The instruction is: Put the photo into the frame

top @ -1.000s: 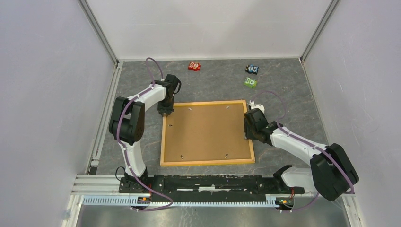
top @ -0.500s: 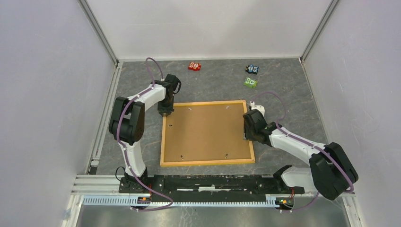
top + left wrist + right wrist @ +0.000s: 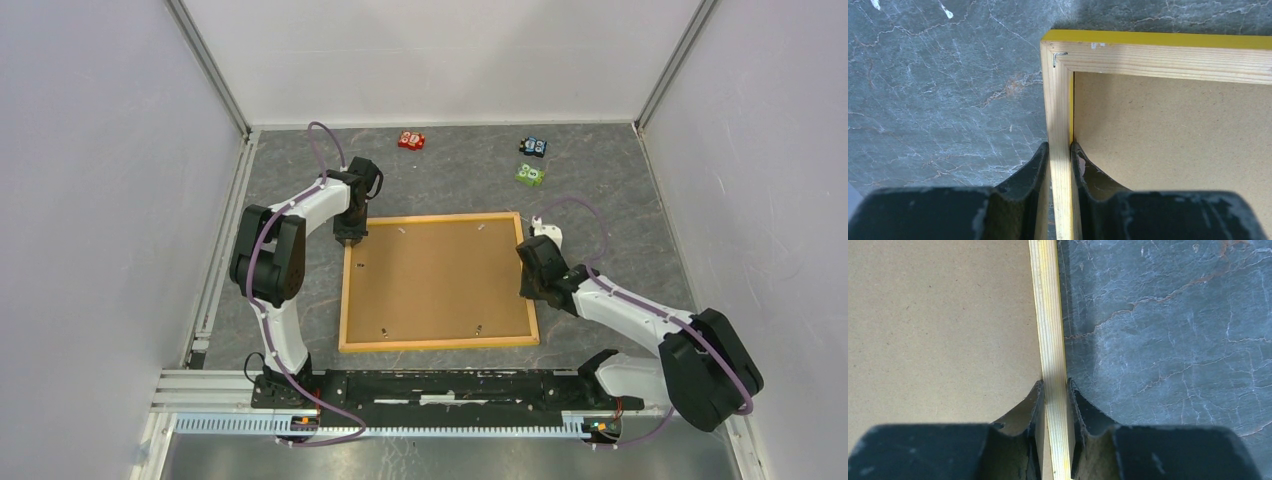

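The left gripper point(image 3: 1059, 150) is clamped on the left rail of the frame point(image 3: 438, 343), near its far corner. The right gripper point(image 3: 1054, 385) is clamped on the right rail. The thin, grainy wooden rails enclose a flat brown backing board point(image 3: 435, 275).

A grey, marble-veined surface point(image 3: 620, 180) fills the floor of a white-walled enclosure point(image 3: 440, 60). Flat in its middle lies a plain brown backing board point(image 3: 438, 280), wider than it is deep, with a few small dark fittings near its far and near edges. Both wrist views show the board's matt, speckled fibre face point(image 3: 1173, 150) point(image 3: 938, 330) next to veined grey stone point(image 3: 938, 90) point(image 3: 1173, 330).

Three small toy-like blocks sit toward the far side, well apart from the board: a red one point(image 3: 411, 140) at far centre-left, a blue-and-black one point(image 3: 534, 147) at far right, and a green one point(image 3: 530, 175) just nearer than the blue. A black and aluminium rail point(image 3: 440, 385) runs along the near edge.
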Motion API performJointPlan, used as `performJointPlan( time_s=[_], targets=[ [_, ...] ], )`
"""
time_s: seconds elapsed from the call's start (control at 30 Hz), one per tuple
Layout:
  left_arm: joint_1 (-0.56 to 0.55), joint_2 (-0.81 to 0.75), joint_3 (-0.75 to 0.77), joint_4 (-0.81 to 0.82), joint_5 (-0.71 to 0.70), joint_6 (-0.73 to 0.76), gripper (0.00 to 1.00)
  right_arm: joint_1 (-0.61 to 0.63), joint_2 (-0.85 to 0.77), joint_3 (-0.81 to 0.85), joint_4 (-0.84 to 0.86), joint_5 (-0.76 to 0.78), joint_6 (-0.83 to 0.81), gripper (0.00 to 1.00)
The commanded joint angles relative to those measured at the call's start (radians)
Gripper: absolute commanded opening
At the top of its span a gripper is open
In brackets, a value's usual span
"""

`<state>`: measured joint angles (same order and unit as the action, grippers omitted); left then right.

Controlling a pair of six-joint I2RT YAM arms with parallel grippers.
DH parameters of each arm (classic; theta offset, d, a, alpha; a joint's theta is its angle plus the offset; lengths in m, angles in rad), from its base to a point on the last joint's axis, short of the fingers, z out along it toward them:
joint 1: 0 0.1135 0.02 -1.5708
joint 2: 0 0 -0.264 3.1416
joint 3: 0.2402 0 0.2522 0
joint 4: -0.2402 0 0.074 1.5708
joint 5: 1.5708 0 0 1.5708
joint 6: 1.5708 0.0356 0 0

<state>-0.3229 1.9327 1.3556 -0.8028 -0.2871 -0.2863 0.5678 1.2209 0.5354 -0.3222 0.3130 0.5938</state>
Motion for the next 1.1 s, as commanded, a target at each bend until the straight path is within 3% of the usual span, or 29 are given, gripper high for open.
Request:
performJointPlan(
  time_s=[0.0, 0.1, 0.27, 0.47, 0.63, 0.83, 0.9, 1.0, 1.07],
  targets=[
    [-0.012, -0.020, -0.003, -0.013, 0.023, -0.011, 0.02, 0.006, -0.010, -0.029, -0.051, -0.015, 0.007, 0.20],
    [-0.013, 0.004, 0.006, -0.014, 0.024, -0.010, 0.02, 0.006, -0.013, -0.015, -0.043, -0.021, 0.000, 0.22],
    [-0.011, 0.055, 0.046, -0.021, 0.029, -0.025, 0.02, 0.003, -0.016, 0.024, -0.033, -0.066, -0.092, 0.43],
    [-0.009, 0.184, 0.210, -0.065, 0.123, -0.096, 0.02, 0.007, -0.085, -0.087, 0.168, -0.407, -0.127, 0.70],
    [-0.009, 0.296, 0.400, -0.096, 0.133, -0.121, 0.02, 0.059, -0.120, -0.137, 0.273, -0.526, -0.085, 0.75],
    [-0.012, 0.374, 0.563, -0.113, 0.163, -0.087, 0.03, 0.231, -0.150, -0.185, 0.477, -0.580, 0.049, 0.77],
    [-0.014, 0.369, 0.596, -0.131, 0.182, -0.049, 0.09, 0.244, -0.151, -0.166, 0.447, -0.567, 0.034, 0.79],
    [-0.014, 0.273, 0.549, -0.134, 0.136, -0.020, 0.47, 0.240, -0.171, -0.108, 0.330, -0.465, -0.055, 0.87],
    [-0.013, 0.171, 0.475, -0.128, 0.086, -0.019, 0.65, 0.228, -0.181, -0.060, 0.230, -0.386, -0.135, 0.92]
  ],
)
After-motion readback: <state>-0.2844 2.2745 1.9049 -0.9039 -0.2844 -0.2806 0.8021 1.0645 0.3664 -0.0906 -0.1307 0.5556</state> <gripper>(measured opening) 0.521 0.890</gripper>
